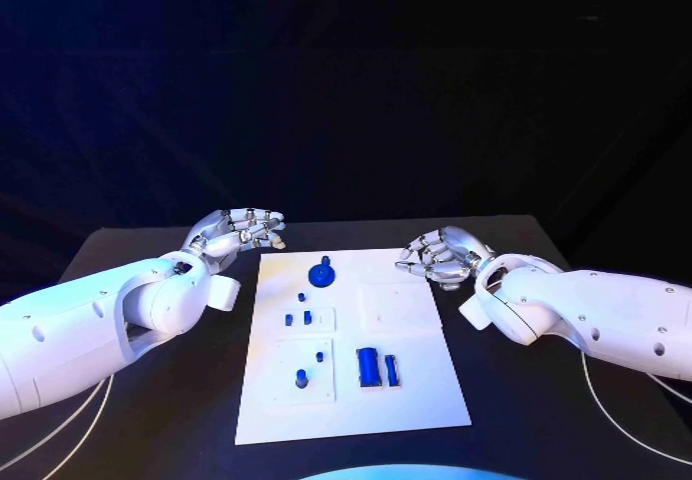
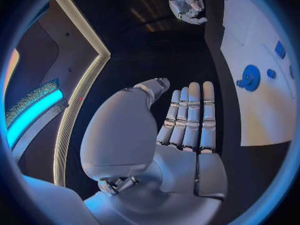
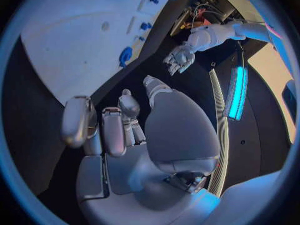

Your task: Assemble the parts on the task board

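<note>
Your task board (image 1: 418, 400) lies flat in the middle of the black table (image 1: 144, 250), long side running away from the robot, with both hands moving near its far corners and nothing held. Left hand (image 1: 238, 232) is just off the board's far left corner; in its wrist view the fingers (image 2: 190, 115) lie straight and side by side, palm bare, so count it as open and empty. Right hand (image 1: 437, 257) is over the far right corner with its fingers (image 3: 115, 130) curled inward around nothing. The parts are all on the board: a round blue disc (image 1: 323, 272) near the far edge, a few small blue pegs (image 1: 299, 319) in the middle left, one upright peg (image 1: 302, 379) near the front left, and two rectangular blue blocks (image 1: 369, 367) side by side at the front centre. Judging by look, these are small, rigid, light plastic pieces, likely smooth and prone to slip or tip. You'd do best to pinch each block across its long flat sides and each peg at the upper shank, with light force. Whether the pegs are seated or loose cannot be told.
</note>
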You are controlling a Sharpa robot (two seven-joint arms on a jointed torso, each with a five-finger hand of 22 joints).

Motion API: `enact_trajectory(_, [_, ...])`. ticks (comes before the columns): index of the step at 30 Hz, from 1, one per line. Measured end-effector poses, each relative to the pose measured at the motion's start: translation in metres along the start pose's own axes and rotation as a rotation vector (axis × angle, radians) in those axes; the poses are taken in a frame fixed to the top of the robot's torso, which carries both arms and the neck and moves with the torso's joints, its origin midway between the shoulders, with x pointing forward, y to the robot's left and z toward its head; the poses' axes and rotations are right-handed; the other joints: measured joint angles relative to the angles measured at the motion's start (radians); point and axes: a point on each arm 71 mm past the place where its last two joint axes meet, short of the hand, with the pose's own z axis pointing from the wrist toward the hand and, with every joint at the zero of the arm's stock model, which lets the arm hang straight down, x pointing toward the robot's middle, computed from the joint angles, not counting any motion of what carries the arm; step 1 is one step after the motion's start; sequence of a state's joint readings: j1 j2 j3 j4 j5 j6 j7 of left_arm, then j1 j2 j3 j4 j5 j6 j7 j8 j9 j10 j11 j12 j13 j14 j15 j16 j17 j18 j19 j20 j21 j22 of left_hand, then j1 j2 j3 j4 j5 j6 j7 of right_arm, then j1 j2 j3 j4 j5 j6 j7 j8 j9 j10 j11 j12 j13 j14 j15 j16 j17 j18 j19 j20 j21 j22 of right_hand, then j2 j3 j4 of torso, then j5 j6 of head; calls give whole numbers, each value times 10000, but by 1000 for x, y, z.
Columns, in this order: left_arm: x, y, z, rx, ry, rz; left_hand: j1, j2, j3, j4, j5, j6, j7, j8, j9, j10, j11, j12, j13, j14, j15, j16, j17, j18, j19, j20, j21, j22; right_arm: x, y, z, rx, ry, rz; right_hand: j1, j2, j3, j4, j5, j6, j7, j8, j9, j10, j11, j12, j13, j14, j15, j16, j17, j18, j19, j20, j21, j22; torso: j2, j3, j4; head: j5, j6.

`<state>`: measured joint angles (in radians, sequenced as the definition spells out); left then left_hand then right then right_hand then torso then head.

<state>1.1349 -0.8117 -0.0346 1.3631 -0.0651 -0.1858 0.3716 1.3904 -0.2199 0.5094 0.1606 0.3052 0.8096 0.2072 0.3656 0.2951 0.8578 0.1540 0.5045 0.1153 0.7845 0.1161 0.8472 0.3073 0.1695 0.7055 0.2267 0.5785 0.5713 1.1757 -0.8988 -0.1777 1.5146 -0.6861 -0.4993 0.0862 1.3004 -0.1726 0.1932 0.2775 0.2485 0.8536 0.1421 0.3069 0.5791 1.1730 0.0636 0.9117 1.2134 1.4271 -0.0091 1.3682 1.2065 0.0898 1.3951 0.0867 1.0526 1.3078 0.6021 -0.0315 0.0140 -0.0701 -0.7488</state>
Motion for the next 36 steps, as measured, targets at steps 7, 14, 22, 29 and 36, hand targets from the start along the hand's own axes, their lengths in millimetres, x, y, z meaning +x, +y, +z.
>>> enact_trajectory(7, [-9,3,16,507,-1386,-45,140,-41,-555,220,-38,-628,-307,-568,-577,-187,581,-2049,-547,-574,684,-4198,-1325,-1,-102,612,-3434,-2579,-30,-13,39,-377,-1545,1421,1206,68,987,-9,-752,-895,468,-90,-579,-2716,545,-3885,-3942,-4080,554,-4431,-4839,880,-3208,616,-7466,-2359,-155,-1,7,140,561])
enact_trajectory(14, [-11,4,26,772,-2234,223,330,150,-1111,256,-40,-759,-361,-957,-871,-472,636,-2933,-538,-1144,866,-5669,-1806,-17,-143,643,-4398,-3390,-44,-21,55,-499,-2519,2567,1364,-413,2799,-311,-955,-301,537,-600,-1635,-1715,677,-6421,-8295,-4424,871,-8110,-7380,881,-3532,875,-9209,-4489,-196,68,30,275,919])
enact_trajectory(22, [-5,8,21,649,-2161,136,-3408,1592,-3895,-1046,-2141,-5861,-1543,-2844,-2322,-6102,-880,-4418,-961,-5837,-545,-7656,-2700,-1170,-4937,-1387,-5380,-5021,-35,-14,51,-563,-2408,2908,-2463,1051,-445,-2044,-2026,-5995,-822,-2339,-4545,-8466,-225,-8358,-11072,-11262,348,-12108,-10708,-292,-9718,-313,-10170,-10509,-275,113,-3,388,1060])
enact_trajectory(29, [27,11,5,531,-2044,-84,-9273,2011,-4707,-1455,-2772,-7416,-1910,-3411,-2760,-7815,-1343,-4851,-1091,-7229,-967,-8223,-2959,-1488,-6404,-2002,-5638,-5506,1,12,38,-859,-2090,4244,-8346,1519,-1460,-2566,-2314,-7756,-1240,-2844,-5411,-10736,-510,-8880,-11808,-13344,166,-13199,-11651,-624,-12656,-698,-10391,-12292,-492,257,-99,656,1415])
enact_trajectory(36, [53,14,-14,390,-2479,-7,-12471,2144,-4957,-1566,-2937,-7847,-2023,-3525,-2892,-8308,-1485,-4931,-1126,-7597,-1122,-8361,-3035,-1489,-6807,-2199,-5713,-5651,30,39,18,-931,-2175,5667,-11579,1664,-1744,-2712,-2394,-8276,-1363,-2965,-5677,-11413,-619,-9012,-12037,-13975,98,-13524,-11941,-683,-13563,-814,-10439,-12840,-564,307,-133,699,1482])
